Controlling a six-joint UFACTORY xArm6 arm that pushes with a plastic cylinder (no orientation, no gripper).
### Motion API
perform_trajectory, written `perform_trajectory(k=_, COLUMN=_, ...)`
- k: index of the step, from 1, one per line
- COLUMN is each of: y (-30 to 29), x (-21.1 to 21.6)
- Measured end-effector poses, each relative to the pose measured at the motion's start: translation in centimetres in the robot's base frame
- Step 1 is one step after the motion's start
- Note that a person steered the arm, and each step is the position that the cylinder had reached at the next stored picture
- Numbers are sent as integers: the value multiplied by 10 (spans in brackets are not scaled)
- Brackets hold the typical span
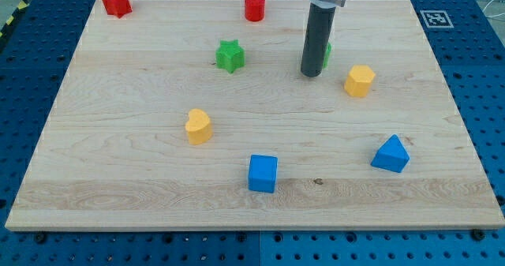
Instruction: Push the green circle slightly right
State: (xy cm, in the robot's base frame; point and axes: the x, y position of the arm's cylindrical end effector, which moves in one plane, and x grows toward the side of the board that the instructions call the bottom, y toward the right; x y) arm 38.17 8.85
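The green circle [327, 54] is mostly hidden behind my rod; only a sliver of green shows at the rod's right side, in the upper middle of the board. My tip [311, 74] rests on the board just to the left of and in front of the green circle, touching or nearly touching it. A green star [230, 56] lies to the left of the tip. A yellow hexagon [359, 80] lies just to the right of the tip and slightly lower.
A red star-like block [117, 2] sits at the top left and a red cylinder [254, 7] at the top middle. A yellow heart [198, 127], a blue cube [263, 173] and a blue triangle [391, 155] lie in the lower half. The wooden board [118, 84] ends at blue perforated table.
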Motion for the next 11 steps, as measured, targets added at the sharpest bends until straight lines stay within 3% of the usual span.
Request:
perform_trajectory(k=3, y=-31, x=-13)
perform_trajectory(k=6, y=-7, x=-46)
perform_trajectory(k=10, y=5, x=-19)
perform_trajectory(k=11, y=-1, x=-52)
